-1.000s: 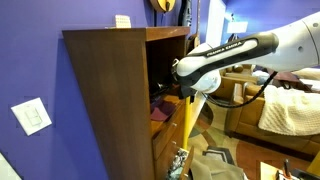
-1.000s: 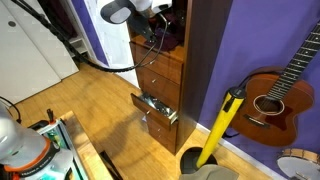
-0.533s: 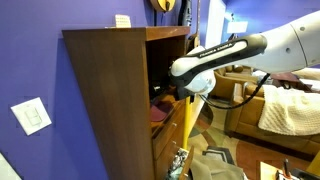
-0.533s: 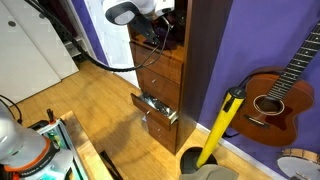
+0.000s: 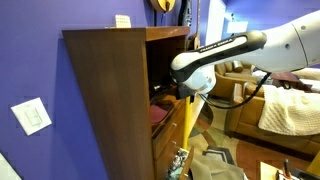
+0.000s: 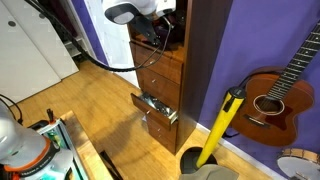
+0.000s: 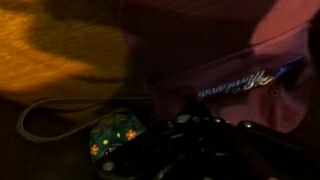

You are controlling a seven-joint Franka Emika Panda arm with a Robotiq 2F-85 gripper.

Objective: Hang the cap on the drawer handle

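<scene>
The maroon cap (image 5: 160,115) lies on the open shelf of the dark-brown cabinet (image 5: 105,100), above the brown drawer fronts (image 6: 160,68). The drawer handle is a small knob on the drawer front. My gripper (image 5: 170,96) reaches into that shelf from the open side; the other exterior view shows the gripper (image 6: 159,30) among dark cables in the shelf opening. In the dim wrist view the cap (image 7: 255,70), with blue lettering, fills the upper right, directly against my gripper (image 7: 200,140). The jaws stand shut with maroon fabric at their tips.
A green flowered object (image 7: 113,135) and a thin cord loop (image 7: 50,118) lie on the shelf beside the cap. A lower drawer (image 6: 158,108) stands pulled out. A guitar (image 6: 272,100) and a yellow pole (image 6: 222,125) lean by the cabinet. A couch with a blanket (image 5: 288,112) stands behind the arm.
The jaws have gone from open to shut at the cap. The arm has shifted only slightly at the shelf; the cap has visibly moved a little.
</scene>
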